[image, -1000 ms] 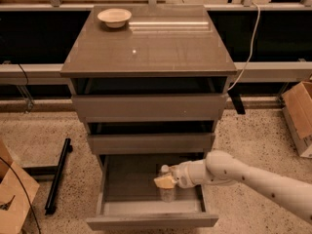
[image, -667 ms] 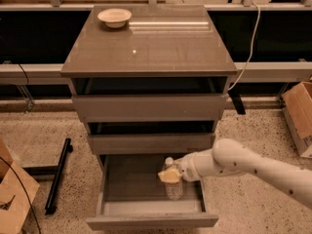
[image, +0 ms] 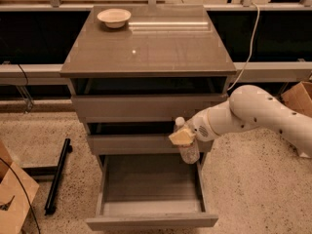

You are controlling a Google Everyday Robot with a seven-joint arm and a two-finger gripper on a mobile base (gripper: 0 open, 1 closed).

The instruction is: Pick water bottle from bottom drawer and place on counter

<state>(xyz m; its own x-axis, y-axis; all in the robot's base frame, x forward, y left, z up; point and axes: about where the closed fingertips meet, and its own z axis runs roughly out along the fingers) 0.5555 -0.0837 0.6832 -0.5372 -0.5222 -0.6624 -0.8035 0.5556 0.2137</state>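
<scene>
Camera view: hand clamped on water bottle, cap up, hanging in front of middle drawer, above open bottom drawer. Upright grip probably so it stands when set on worktop; bowl occupies back-left corner.

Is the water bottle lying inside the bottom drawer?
No, the end effector holds the water bottle up in the air above the open bottom drawer, in front of the middle drawer.
</scene>
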